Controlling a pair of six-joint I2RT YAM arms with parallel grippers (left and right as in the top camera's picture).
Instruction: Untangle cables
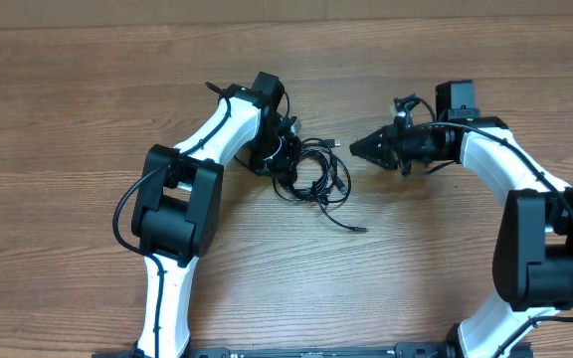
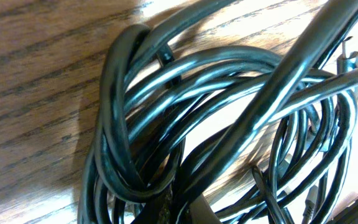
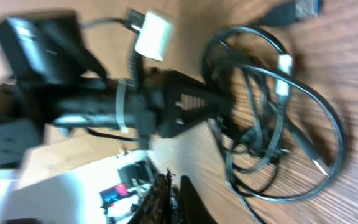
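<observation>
Both of my arms bend over the one wooden tabletop (image 1: 68, 99): left arm (image 1: 182, 189), right arm (image 1: 525, 199). Between them lies one tangle of thin black cables (image 1: 316, 177); I cannot count the cords. My left gripper (image 1: 279, 151) is closed at the tangle's left edge; whether it pinches a cord I cannot tell. My right gripper (image 1: 358, 149) is closed, empty, just beside the tangle. Two ends stick out: one plug (image 1: 335, 144) on top, a second plug (image 1: 360, 230) lower right.
</observation>
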